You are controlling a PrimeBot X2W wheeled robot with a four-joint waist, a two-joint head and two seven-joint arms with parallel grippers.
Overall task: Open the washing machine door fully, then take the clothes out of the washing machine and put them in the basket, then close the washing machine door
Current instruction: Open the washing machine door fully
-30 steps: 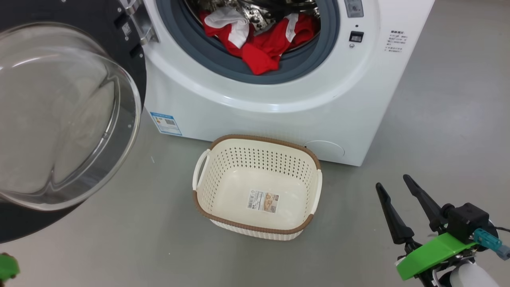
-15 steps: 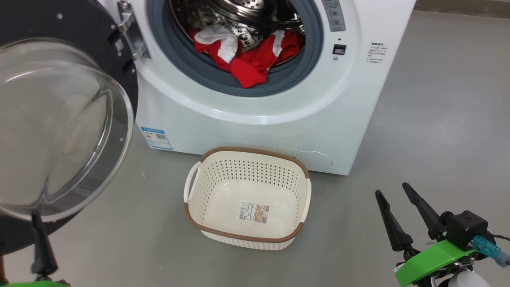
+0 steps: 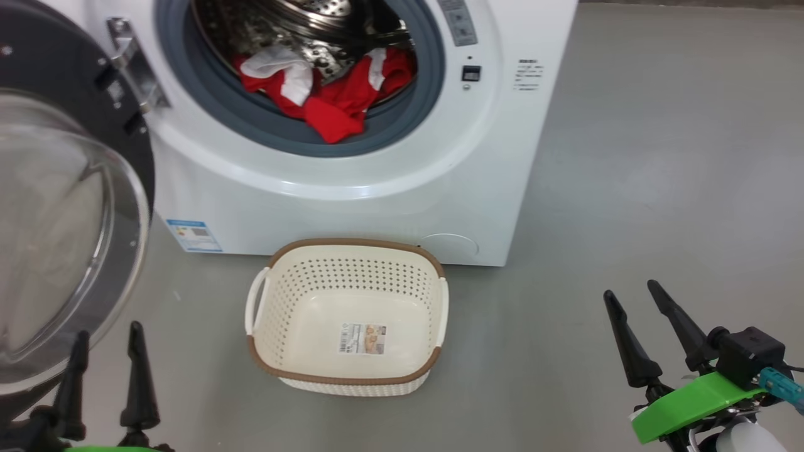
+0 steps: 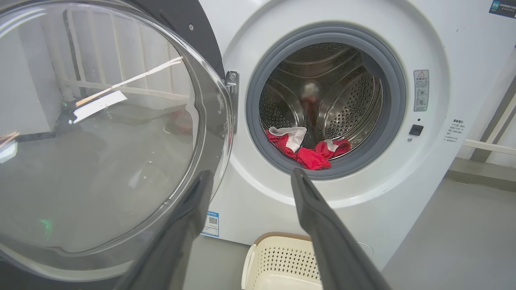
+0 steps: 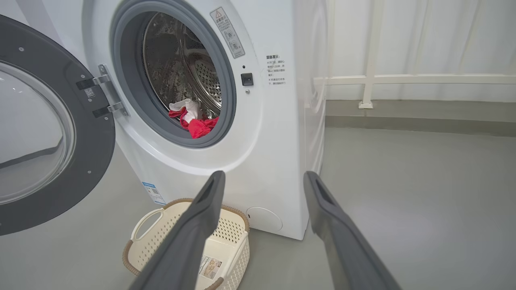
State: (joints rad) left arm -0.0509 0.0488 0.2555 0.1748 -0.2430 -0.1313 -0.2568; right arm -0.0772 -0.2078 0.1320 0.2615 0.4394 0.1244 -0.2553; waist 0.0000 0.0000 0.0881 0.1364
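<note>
The white washing machine stands with its door swung wide open to the left, black rim and clear glass bowl facing me. Red clothes with white panels lie at the drum's front lip, also visible as clothes and clothes. The cream basket sits empty on the floor before the machine. My left gripper is open at the lower left, just below the door's glass. My right gripper is open at the lower right, well clear of the basket.
Grey floor spreads to the right of the machine. A white railing and pale curtain run along the back wall on the right. A blue label marks the machine's lower front.
The camera has swung right and up, sliding machine, door and basket leftward in the picture. My left gripper has come into sight at the lower left. The right gripper holds about the same place.
</note>
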